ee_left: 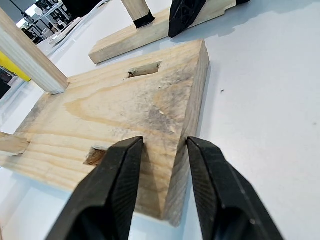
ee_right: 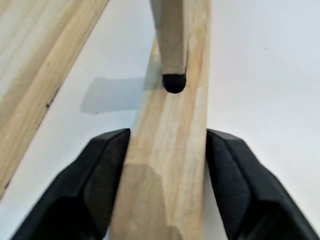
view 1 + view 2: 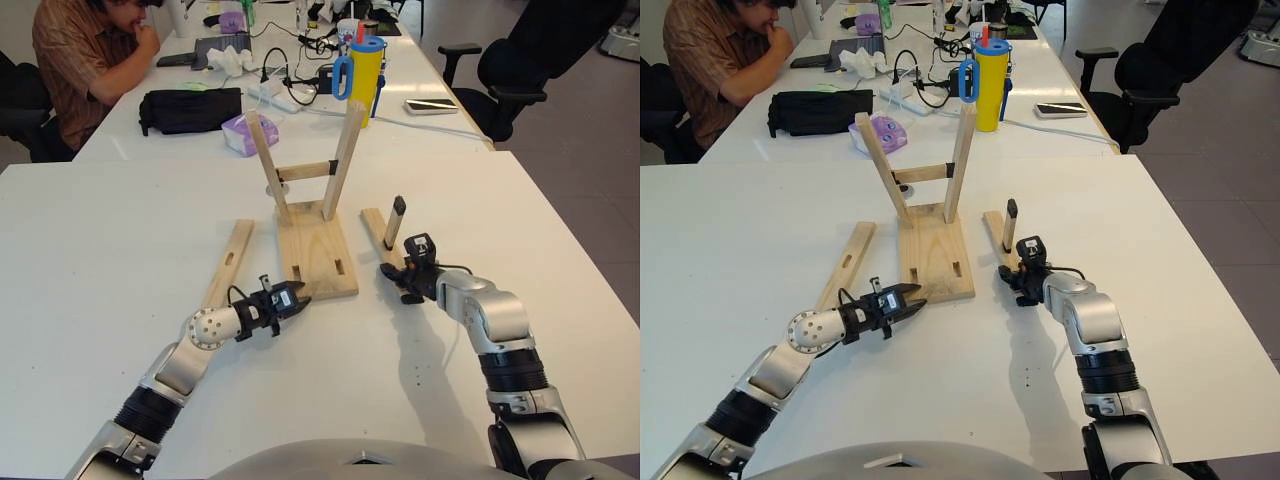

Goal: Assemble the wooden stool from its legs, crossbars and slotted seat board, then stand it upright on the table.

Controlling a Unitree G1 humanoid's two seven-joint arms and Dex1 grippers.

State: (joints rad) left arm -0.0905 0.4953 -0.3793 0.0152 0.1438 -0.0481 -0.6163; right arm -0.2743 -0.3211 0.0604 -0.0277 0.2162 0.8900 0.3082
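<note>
Pale pine sits between the halves of my right pincer. It is closed on the near end of a flat wooden leg lying on the white bench. Just ahead of that grip, a short dark-tipped crossbar stands plugged upright in the leg. I judge that I hold the leg down so the crossbar does not tip out and the two can be carried over as one piece.

My left pincer is narrowly parted, straddling the near corner of the slotted rectangular seat board. The board lies flat just beside my right pincer. I cannot see my left pincer pressing the wood, but placed there it can steady the board against sliding.

Beyond my left pincer, at the board's far end, two slanted wooden legs rise from their slots, tied by a plain wooden crossbar. A second loose flat leg lies on the bench just outside my left pincer. The two slots nearest my pincers are bare, so by my reckoning half the legs are yet to go in.
</note>
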